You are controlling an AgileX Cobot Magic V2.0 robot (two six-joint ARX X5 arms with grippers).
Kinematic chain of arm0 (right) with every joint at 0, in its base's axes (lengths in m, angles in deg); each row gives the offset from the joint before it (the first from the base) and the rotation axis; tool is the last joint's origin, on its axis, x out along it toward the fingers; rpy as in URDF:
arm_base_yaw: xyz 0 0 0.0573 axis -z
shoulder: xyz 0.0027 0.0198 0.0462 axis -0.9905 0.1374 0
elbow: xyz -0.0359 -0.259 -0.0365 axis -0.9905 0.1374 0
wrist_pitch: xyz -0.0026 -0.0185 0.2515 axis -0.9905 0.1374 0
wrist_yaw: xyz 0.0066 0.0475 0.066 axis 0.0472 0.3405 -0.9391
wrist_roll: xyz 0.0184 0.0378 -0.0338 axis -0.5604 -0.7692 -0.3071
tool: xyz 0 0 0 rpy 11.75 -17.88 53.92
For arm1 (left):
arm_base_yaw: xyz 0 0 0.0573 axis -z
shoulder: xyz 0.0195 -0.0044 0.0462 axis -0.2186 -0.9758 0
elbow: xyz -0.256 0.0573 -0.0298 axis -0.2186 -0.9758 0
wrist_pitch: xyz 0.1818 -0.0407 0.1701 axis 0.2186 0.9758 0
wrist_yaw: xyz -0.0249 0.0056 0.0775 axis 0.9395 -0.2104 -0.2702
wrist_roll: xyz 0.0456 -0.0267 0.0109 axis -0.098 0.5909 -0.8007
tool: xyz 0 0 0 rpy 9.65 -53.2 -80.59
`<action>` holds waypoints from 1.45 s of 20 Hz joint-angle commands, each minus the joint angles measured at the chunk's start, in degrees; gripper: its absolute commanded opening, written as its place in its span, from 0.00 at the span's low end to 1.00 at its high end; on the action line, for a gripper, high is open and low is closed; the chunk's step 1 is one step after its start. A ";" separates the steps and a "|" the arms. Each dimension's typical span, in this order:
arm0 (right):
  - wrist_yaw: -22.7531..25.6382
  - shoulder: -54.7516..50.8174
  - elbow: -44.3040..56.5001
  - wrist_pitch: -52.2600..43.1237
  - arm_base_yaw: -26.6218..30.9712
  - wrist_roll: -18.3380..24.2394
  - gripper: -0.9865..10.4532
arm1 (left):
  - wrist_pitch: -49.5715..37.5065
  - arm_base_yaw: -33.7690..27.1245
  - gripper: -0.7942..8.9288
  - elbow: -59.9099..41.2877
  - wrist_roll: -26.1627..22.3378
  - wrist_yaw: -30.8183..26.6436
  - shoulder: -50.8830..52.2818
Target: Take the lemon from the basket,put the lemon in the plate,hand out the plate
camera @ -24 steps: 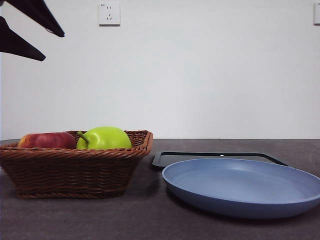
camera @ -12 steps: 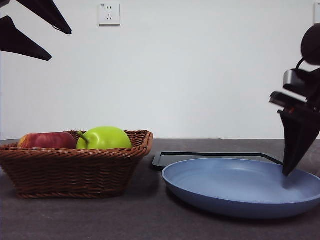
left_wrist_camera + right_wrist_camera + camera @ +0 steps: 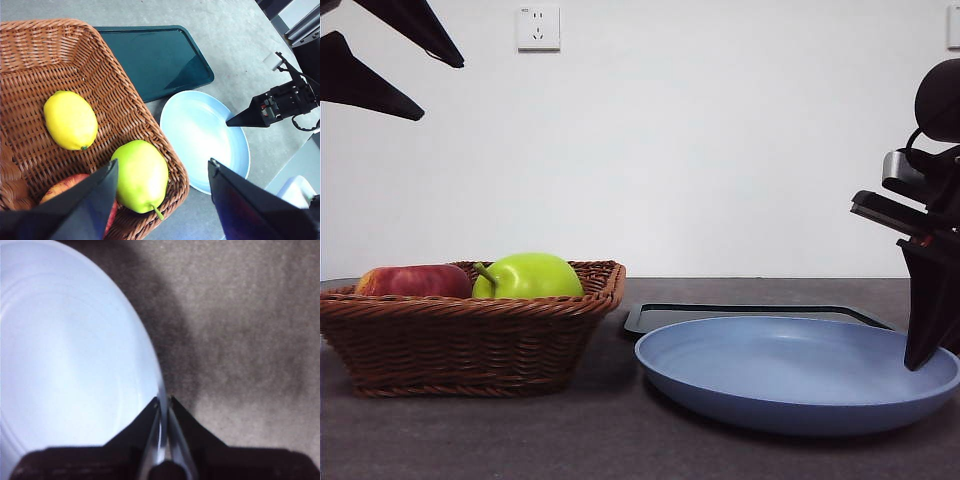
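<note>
The lemon (image 3: 70,120) lies on its side inside the basket (image 3: 150,127), hidden behind the wicker wall in the front view, beside a green fruit (image 3: 140,175) and a red apple (image 3: 413,281). The left gripper (image 3: 160,200) hangs above, jaws apart. The right gripper (image 3: 162,402) is clamped on the plate (image 3: 790,375) rim. A black tray (image 3: 150,60) lies behind on the grey table (image 3: 620,440); a white wall (image 3: 720,150) has a socket (image 3: 538,27).
</note>
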 commanded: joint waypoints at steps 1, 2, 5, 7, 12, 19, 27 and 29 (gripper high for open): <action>-0.37 -0.98 -0.79 0.90 0.31 -0.37 0.09 | -0.63 0.37 0.41 0.94 0.96 -0.57 -0.31; -1.60 -2.19 -0.79 1.60 0.57 -0.37 0.09 | -0.74 0.52 0.41 0.96 1.31 -1.84 -0.33; -4.35 -7.19 -0.79 4.28 1.36 -0.35 0.09 | -0.35 1.60 0.41 2.73 1.25 -7.10 -1.73; -4.09 -11.06 -0.79 6.25 1.36 -0.28 0.09 | -0.35 2.60 0.41 5.35 0.79 -7.80 -4.63; -4.04 -19.19 -0.79 10.01 1.36 0.28 0.09 | 2.95 6.64 0.46 14.05 -1.16 -15.41 -16.11; -3.89 -23.43 -0.79 12.33 1.36 0.37 0.09 | 2.54 10.38 0.46 20.13 -2.12 -26.56 -31.50; -3.89 -23.41 -0.79 12.33 1.36 1.22 0.09 | -4.39 12.24 0.46 20.13 -2.25 -30.58 -44.35; -3.89 -23.41 -0.79 12.33 1.36 1.22 0.09 | -4.50 12.33 0.46 20.13 -2.25 -30.80 -45.70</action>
